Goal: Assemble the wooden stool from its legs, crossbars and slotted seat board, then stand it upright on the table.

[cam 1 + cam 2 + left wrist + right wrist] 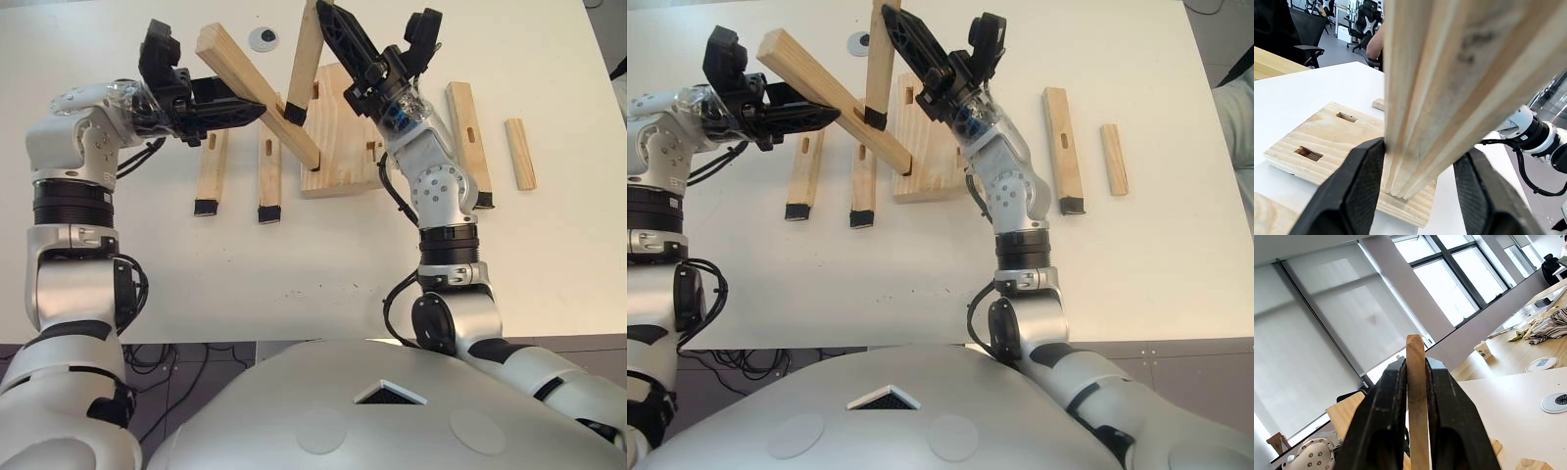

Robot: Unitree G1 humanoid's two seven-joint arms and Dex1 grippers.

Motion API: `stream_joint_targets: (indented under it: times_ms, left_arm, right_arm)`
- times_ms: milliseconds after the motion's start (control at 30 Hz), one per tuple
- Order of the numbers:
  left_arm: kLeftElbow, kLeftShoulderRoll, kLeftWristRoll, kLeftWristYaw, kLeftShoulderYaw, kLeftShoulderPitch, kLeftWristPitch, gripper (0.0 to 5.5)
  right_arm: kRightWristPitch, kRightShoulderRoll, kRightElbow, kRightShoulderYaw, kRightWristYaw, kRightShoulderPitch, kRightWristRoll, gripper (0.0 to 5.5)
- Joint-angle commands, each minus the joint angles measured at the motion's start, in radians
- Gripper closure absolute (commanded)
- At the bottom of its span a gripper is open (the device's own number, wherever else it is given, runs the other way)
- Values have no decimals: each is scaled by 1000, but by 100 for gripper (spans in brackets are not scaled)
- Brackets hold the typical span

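My left gripper point(247, 106) is shut on a wooden leg point(257, 90) held slanting above the table, its lower end touching the slotted seat board point(343, 147). In the left wrist view its fingers point(1356, 191) clamp that leg point(1449, 73) over the board point(1327, 137). My right gripper point(325, 37) is shut on a crossbar, nearly upright, black end down, just left of the board. The right wrist view has its pads point(1386, 421) pressed on this crossbar's point(1418, 396) broad faces.
Two more legs point(211, 171) point(269, 171) lie side by side left of the board. Another leg point(470, 142) and a short crossbar point(519, 152) lie to the right. A round white disc point(263, 39) sits at the back. The table's front strip is bare.
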Motion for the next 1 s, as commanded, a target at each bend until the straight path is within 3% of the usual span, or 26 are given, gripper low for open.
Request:
stream_joint_targets:
  times_ms: [33, 233, 467, 533, 667, 800, 1000]
  left_arm:
    - [-95, -34, 56, 93, -23, 108, 11, 347]
    - [-362, 47, 69, 144, -9, 109, 29, 347]
    - [-499, 70, 132, 190, -79, 64, 83, 347]
    - [-505, 65, 150, 202, -102, 78, 83, 286]
    - [-524, 66, 165, 222, -107, 102, 69, 222]
    - [-550, 74, 175, 249, -96, 127, 57, 219]
    - [-555, 88, 188, 273, -84, 151, 41, 219]
  right_arm:
    - [63, -69, -71, -62, -48, -22, 46, 510]
    - [113, -108, -151, -129, -106, -37, 97, 510]
    - [106, -122, -181, -114, -110, 0, 76, 510]
    - [129, -136, -181, -113, -114, 21, 78, 510]
    - [179, -174, -145, -111, -154, 84, 40, 510]
    - [216, -233, -137, -146, -199, 155, 14, 510]
    - [260, -187, -143, -193, -294, 239, 41, 510]
